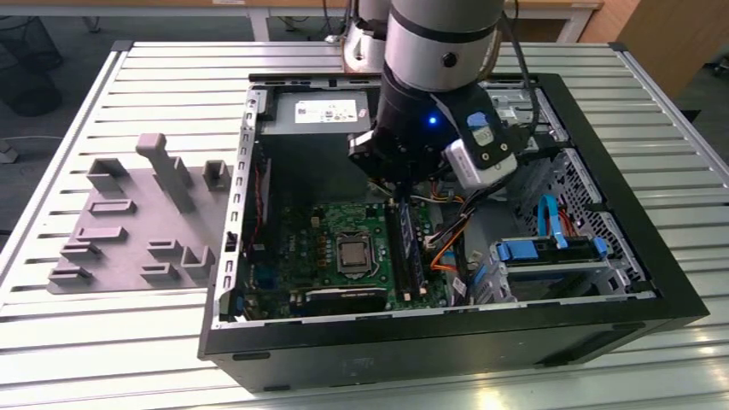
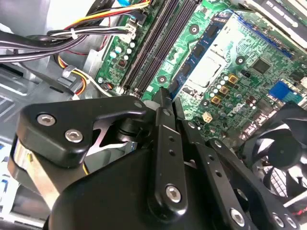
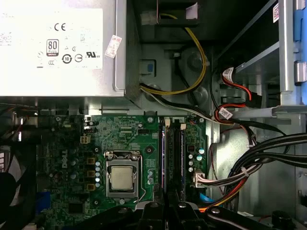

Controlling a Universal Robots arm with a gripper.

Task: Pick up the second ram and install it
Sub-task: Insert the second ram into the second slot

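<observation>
The second ram (image 2: 201,45) is a thin blue-green stick standing on edge over the green motherboard (image 2: 240,52), beside the dark memory slots (image 2: 153,48). My gripper (image 2: 170,98) has its black fingers closed on the stick near one end. In the first wrist view the ram (image 3: 164,158) shows edge-on as a blue line along the slots (image 3: 183,158), running out from the gripper (image 3: 166,207). In the exterior view the gripper (image 1: 401,186) reaches down into the open computer case, over the motherboard (image 1: 330,231). I cannot tell whether the stick is seated in a slot.
The power supply (image 1: 330,111) fills the case's far end. Cable bundles (image 3: 268,153) and a blue drive bay (image 1: 547,252) crowd the side beyond the slots. The processor socket (image 3: 122,177) lies on the other side. A grey holder fixture (image 1: 137,222) sits on the slatted table outside the case.
</observation>
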